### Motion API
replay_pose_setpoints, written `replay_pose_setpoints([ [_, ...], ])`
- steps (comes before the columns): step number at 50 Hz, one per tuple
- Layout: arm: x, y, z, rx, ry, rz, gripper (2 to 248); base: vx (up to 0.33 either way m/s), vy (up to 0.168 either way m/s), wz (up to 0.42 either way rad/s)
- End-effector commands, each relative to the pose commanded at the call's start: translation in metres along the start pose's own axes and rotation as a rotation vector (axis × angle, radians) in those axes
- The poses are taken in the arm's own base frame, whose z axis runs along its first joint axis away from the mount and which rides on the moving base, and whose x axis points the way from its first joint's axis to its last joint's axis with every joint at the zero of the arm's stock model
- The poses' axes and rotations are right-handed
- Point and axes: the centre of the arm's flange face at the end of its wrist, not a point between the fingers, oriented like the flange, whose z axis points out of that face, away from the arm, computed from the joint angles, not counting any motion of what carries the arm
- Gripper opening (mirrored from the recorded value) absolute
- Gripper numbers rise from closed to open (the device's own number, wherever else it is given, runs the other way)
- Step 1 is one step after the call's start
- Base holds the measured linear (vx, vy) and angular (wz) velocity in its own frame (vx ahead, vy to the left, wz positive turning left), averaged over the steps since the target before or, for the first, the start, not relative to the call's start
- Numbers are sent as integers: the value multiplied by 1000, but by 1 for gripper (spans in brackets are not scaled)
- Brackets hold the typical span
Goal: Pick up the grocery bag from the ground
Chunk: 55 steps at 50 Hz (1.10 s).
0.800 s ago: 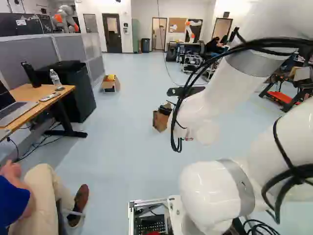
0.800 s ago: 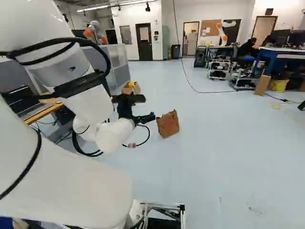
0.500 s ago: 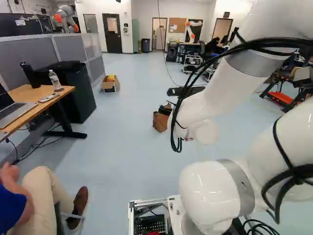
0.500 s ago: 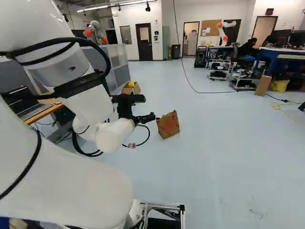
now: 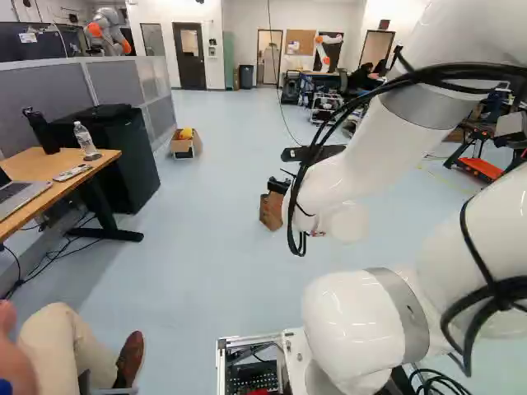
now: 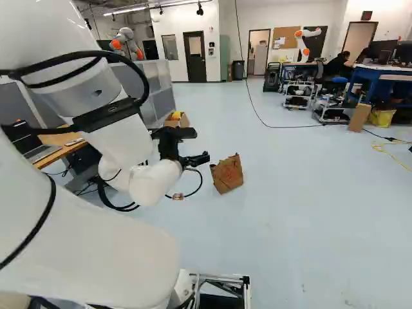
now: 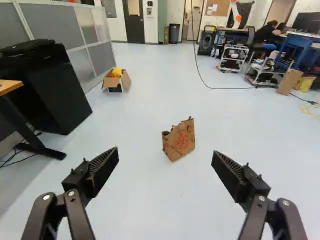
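A pale blue floor runs across a wide room to white walls and several doors. Above it I hold my gripper, its two black fingers standing wide apart with nothing between their ribbed faces. Ahead of them in the wrist view, within the span of the opening but well beyond the tips, is the bag — brown paper, red print on its side, a ragged top edge. It sits on the floor, tilted a little, and no part of my gripper touches it in the wrist view.

Farther ahead and off to the left of the bag, an open cardboard box holds something yellow. Nearer, on that same side, a black cabinet stands by a gray partition. Beside the cabinet, at the left of the left base view, is a wooden desk with a water bottle and a laptop on it. A person's bent leg and brown shoe show at the foot of that view. Far ahead — past the bag — a dark cable trails over the floor toward some wheeled carts.
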Motion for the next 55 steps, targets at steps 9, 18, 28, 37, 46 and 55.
replay_pose_setpoints([
  [9, 0, 0, 0, 0, 0, 0, 247, 210, 5, 6],
  [18, 0, 0, 0, 0, 0, 0, 247, 210, 6, 4],
  [28, 0, 0, 0, 0, 0, 0, 247, 205, 6, 0],
  [37, 0, 0, 0, 0, 0, 0, 247, 208, 6, 2],
  [46, 0, 0, 0, 0, 0, 0, 247, 214, 2, 5],
  [55, 0, 0, 0, 0, 0, 0, 247, 226, -57, 12],
])
